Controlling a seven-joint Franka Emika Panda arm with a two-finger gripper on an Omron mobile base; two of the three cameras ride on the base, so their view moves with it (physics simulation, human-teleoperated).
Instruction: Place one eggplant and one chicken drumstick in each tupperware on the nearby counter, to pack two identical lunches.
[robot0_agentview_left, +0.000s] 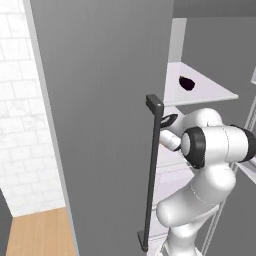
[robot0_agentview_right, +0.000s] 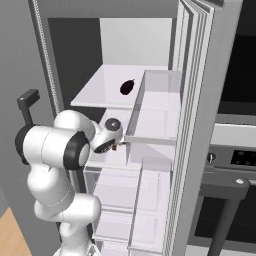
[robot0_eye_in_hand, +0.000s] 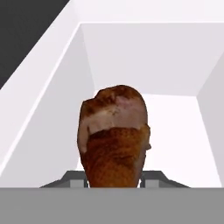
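In the hand view a chicken drumstick (robot0_eye_in_hand: 114, 138) stood right between the two finger tips, its reddish-brown bulk rising from the bottom of that view and hiding most of each tip; only small grey pieces of the fingers (robot0_eye_in_hand: 72, 179) showed on either side of it at its base. The jaws stood narrowed against the meat on both sides, so the gripper (robot0_eye_in_hand: 114, 178) appeared to be clamped on the drumstick, though the contact itself was hidden behind the piece. Behind the drumstick lay a white compartment (robot0_eye_in_hand: 144, 61) with plain walls and a pale floor. In the right base view the white arm (robot0_agentview_right: 55, 145) reached into the open fridge (robot0_agentview_right: 135, 45), and the hand (robot0_agentview_right: 109, 136) sat at the level of the shelf below the upper one, just beside a clear door bin (robot0_agentview_right: 155, 112); a speck of reddish colour showed at the front of the hand. On the upper shelf (robot0_agentview_right: 100, 92) a dark purple eggplant (robot0_agentview_right: 127, 86) lay alone, well apart from the hand and above it. The left base view showed the same eggplant (robot0_agentview_left: 187, 83) on that shelf, past the edge of the grey fridge door (robot0_agentview_left: 100, 125) with its dark bar handle (robot0_agentview_left: 152, 170), and the arm's elbow (robot0_agentview_left: 215, 145) bent in front of the lower shelves.
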